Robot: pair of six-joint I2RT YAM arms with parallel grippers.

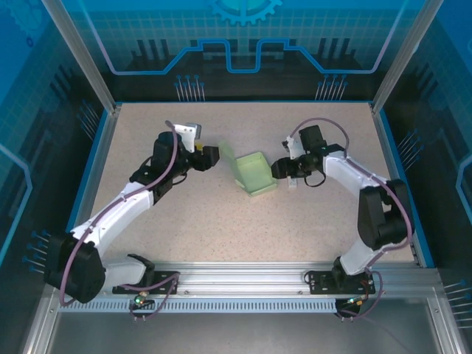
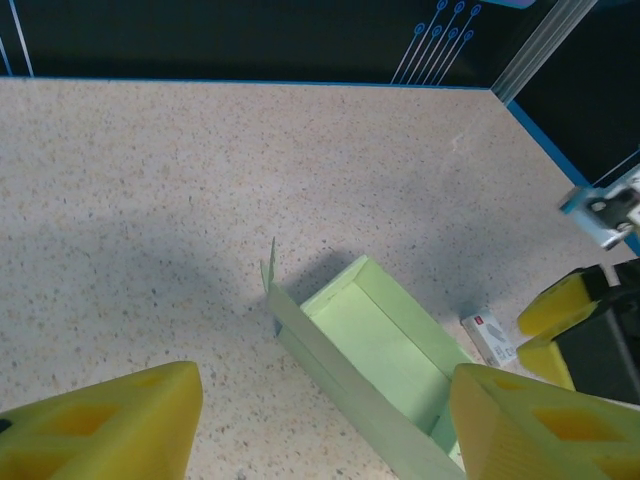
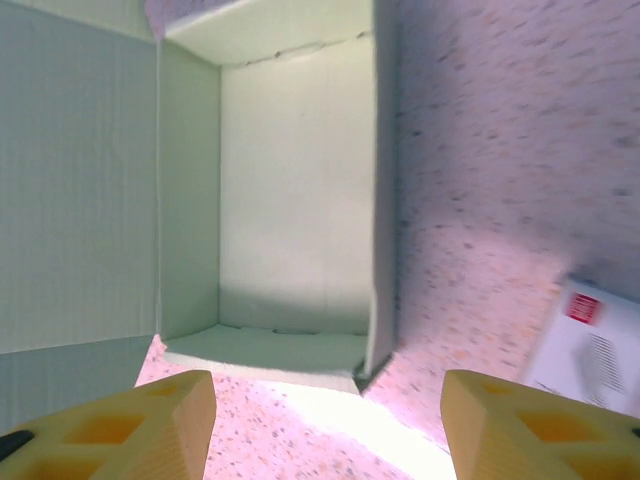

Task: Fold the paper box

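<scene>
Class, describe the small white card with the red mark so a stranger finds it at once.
On the speckled beige table, find the open pale mint-green paper box near the middle. Beside it, toward the right gripper, lies the small white card: flat, white where the box is green, red-marked.

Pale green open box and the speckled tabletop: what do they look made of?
Pale mint-green open box: thin matte card, likely paper; its walls are sheet-thin with crisp fold lines. Beige speckled tabletop: probably stone-look laminate or composite, dull finish; fine dark flecks, one patch of glare by the box.
</scene>
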